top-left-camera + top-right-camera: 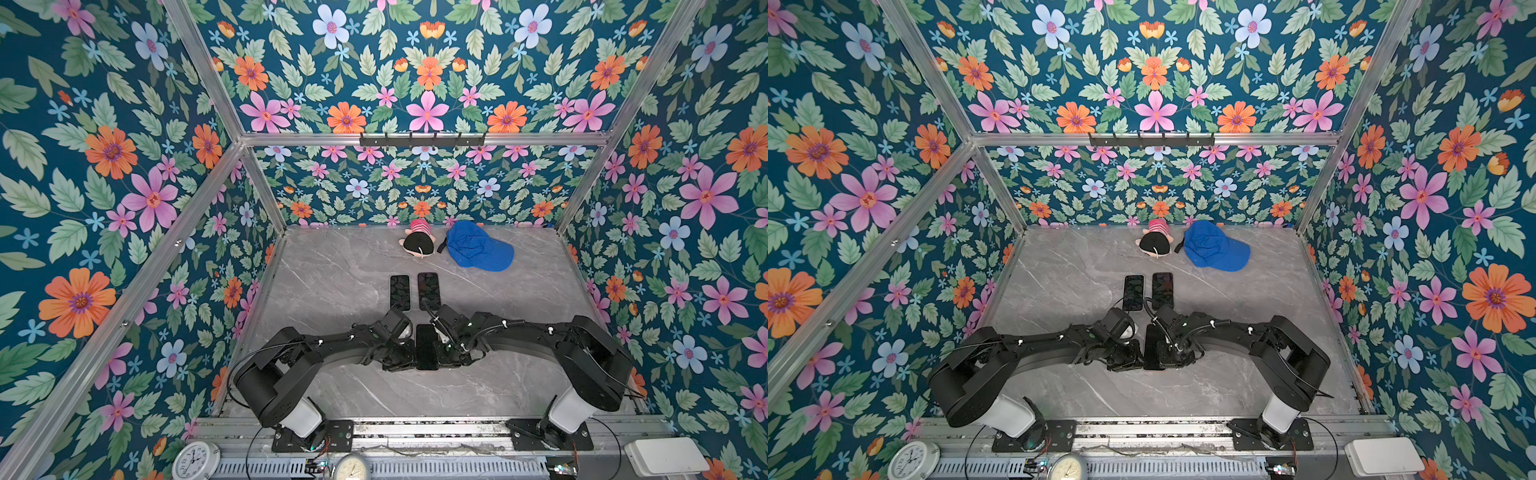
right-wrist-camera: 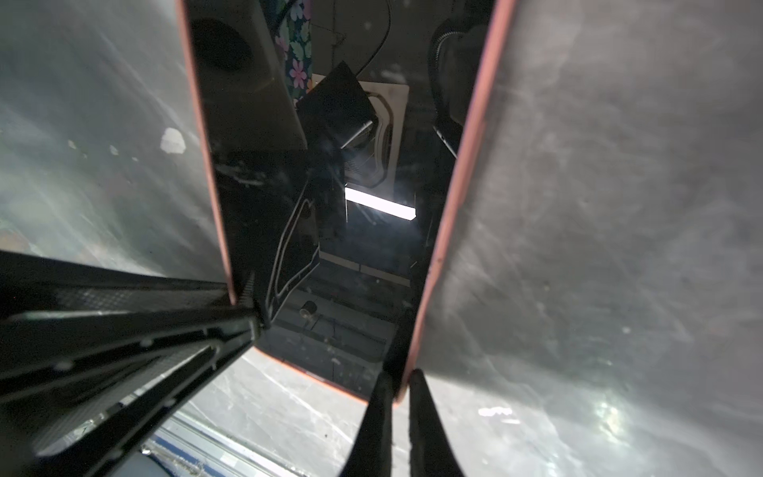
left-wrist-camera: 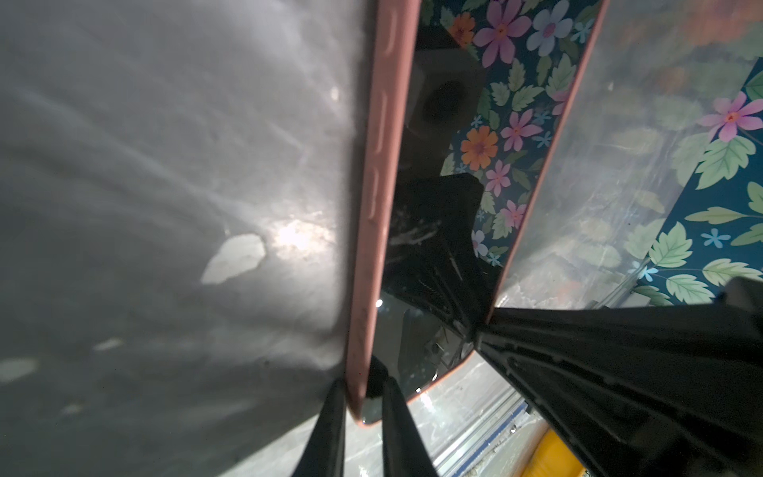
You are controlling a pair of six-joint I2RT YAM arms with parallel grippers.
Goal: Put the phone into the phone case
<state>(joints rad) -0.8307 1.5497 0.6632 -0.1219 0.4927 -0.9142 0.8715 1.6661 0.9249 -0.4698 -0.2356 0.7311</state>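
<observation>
Both pincers were found drawn narrow on thin plastic. The left pincer (image 3: 363, 384) was clamped across the pink side wall of the phone case (image 3: 377, 165) by its nearest corner. The right pincer (image 2: 399, 376) was clamped across the opposite rim, likewise at the nearest corner. The phone (image 2: 330, 289) was held between them, its dark glass framed by the pink rim. Whether it was resting on the table (image 1: 332, 282) or raised just off it could not be told.

Trouble was judged most likely at those two grips. So little rim was caught that it could be slipped out of the jaws. If the walls were pulled apart or twisted unevenly, a corner could be peeled back and the phone levered out. A lip left unseated at the end farthest from the pincers could be missed.

That far end was cut off in both wrist views, so full seating could not be confirmed. The glass was crowded with reflections, and little could be read on it. In both top views the fingertips were hidden beneath the wrists, and the pink could not be made out.

Beyond the pincers, two dark slabs (image 1: 400, 291), phones by the look of them, were laid side by side, apart from the work. Farther off, a plush toy (image 1: 417, 243) and a blue cap (image 1: 478, 245) were set near the back wall.
</observation>
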